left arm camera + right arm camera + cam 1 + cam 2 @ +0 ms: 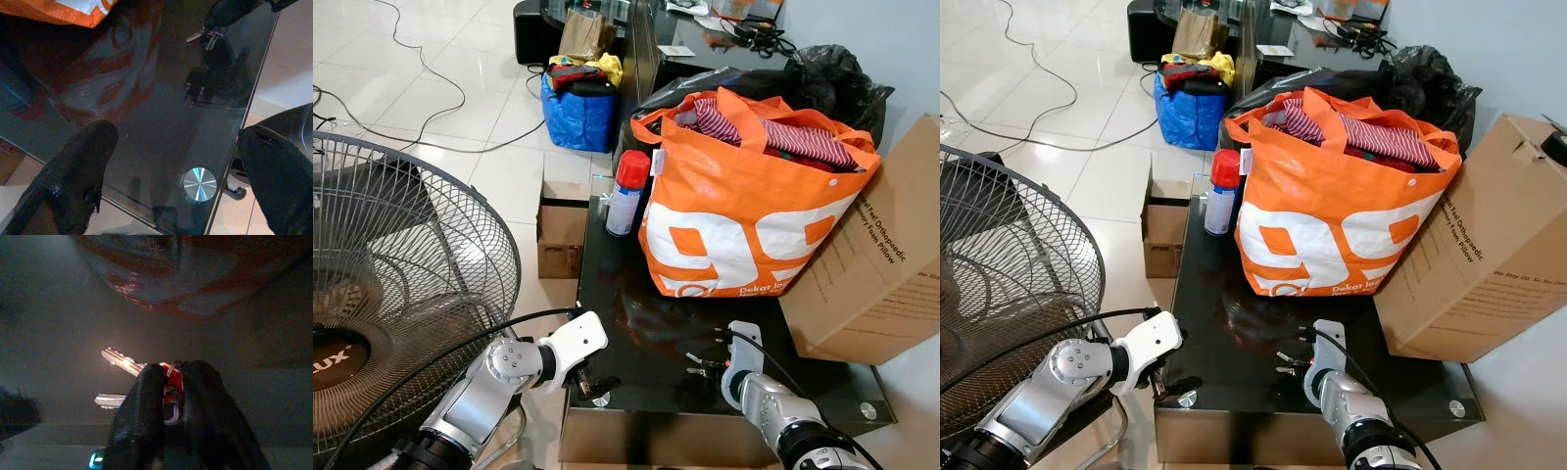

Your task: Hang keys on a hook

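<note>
A small bunch of keys (126, 364) with a red tag is pinched between the black fingers of my right gripper (168, 387), just above the black glass table (636, 328). In the head views the keys (698, 366) stick out leftward from the right gripper (713, 367) near the table's front edge. My left gripper (588, 386) hovers at the table's front left corner. Its fingers (80, 164) are spread wide with nothing between them, over a silver disc (198, 184) in the glass.
An orange shopping bag (744, 230) full of clothes and a red-capped spray can (626, 193) stand on the table's far half. A big cardboard box (881, 264) leans at the right. A standing fan (401, 264) is close on the left, with a small carton (561, 233) behind it.
</note>
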{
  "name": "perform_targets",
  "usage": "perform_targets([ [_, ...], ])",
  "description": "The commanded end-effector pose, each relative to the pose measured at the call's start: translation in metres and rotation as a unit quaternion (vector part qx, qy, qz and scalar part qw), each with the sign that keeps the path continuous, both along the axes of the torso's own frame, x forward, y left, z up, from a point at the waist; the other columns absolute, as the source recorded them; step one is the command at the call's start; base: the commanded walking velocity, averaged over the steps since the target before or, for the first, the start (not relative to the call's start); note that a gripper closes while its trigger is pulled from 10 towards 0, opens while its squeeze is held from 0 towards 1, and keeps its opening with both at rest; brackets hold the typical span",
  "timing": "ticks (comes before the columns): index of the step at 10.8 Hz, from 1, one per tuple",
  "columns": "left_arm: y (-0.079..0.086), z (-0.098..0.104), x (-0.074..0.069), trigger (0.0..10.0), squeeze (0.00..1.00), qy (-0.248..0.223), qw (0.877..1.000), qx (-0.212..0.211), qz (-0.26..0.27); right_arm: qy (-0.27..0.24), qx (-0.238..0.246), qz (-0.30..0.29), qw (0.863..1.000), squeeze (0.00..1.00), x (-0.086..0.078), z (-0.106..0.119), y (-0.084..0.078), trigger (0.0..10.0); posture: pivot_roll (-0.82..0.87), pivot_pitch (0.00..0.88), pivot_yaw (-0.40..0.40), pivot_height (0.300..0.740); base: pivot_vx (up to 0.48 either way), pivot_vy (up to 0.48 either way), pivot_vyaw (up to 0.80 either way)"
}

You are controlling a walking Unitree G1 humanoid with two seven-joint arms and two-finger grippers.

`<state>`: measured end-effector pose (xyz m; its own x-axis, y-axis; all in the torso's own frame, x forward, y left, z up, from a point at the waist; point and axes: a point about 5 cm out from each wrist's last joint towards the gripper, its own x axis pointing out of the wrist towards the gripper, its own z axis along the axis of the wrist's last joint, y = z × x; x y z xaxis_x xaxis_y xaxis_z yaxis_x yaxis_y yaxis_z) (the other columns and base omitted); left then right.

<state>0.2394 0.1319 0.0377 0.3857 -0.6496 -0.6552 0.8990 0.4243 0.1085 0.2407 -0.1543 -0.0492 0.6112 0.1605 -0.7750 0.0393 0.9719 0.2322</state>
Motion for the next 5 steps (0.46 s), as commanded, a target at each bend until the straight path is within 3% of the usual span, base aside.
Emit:
perform_targets([
  [1, -0.0056, 0.0028, 0.0014, 10.0, 0.31, -0.007, 1.0, -0.001, -0.008, 0.019, -0.002, -0.015, 1.0, 0.0, -0.0056, -0.0046, -0.0046, 0.0, 0.02, 0.0, -0.181, 0.74, 0.0, 0.0, 0.0],
  [5, -0.0043, 0.0023, 0.0041, 10.0, 0.31, -0.008, 1.0, 0.001, -0.005, 0.018, 0.003, -0.021, 1.0, 0.0, -0.0031, -0.0035, -0.0046, 0.0, 0.02, 0.0, -0.179, 0.74, 0.0, 0.0, 0.0],
])
